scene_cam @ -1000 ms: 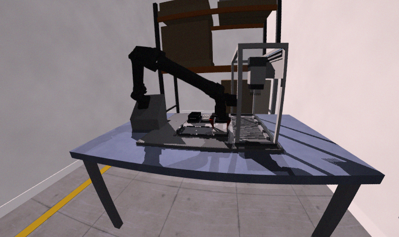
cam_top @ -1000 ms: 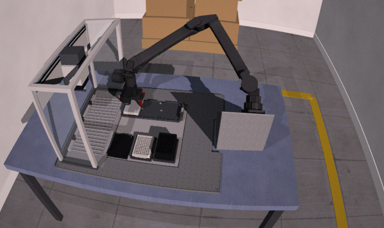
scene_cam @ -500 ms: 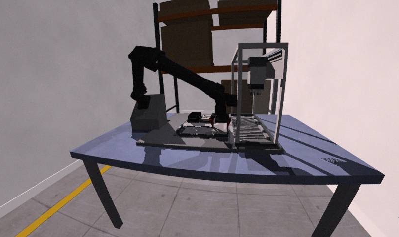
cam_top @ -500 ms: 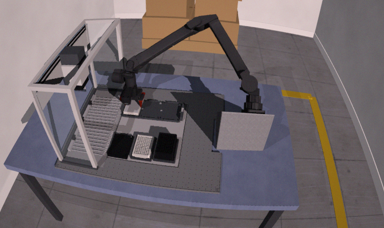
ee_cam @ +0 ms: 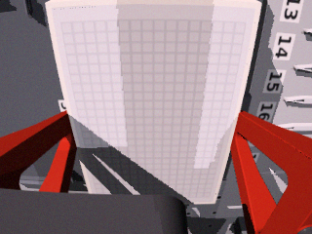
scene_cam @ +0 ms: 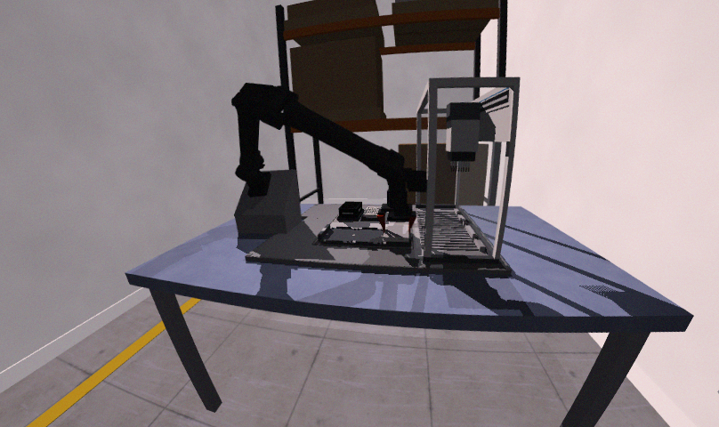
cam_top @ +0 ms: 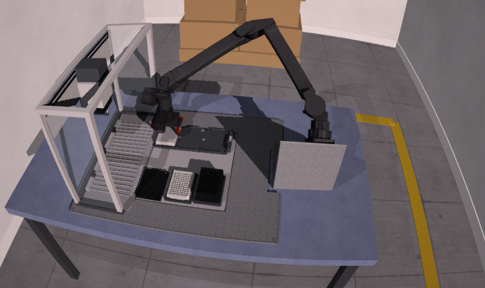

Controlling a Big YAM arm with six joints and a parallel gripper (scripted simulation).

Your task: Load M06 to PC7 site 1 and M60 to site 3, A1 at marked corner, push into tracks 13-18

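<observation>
My gripper [cam_top: 166, 125] has red fingers and is shut on the white 384-well plate M60 [cam_top: 165, 138], gripping its two long sides. It holds the plate low at the rails end of the dark carrier PC7 [cam_top: 204, 140]; I cannot tell whether the plate touches the site. In the wrist view the plate [ee_cam: 152, 92] fills the space between the fingers, and the track numbers 13 to 16 [ee_cam: 283, 46] show at the right. The 96-well plate M06 [cam_top: 180, 185] sits on the middle nest. The black deep-well block M09 [cam_top: 209, 185] is on the nest to its right. The left nest [cam_top: 152, 183] is empty.
The ribbed loading rails [cam_top: 125, 156] lie inside the white frame of the instrument [cam_top: 91, 107], just left of the carrier. A grey box [cam_top: 307, 165] stands by the arm's base. In the exterior view the gripper [scene_cam: 391, 219] is close to the frame's post.
</observation>
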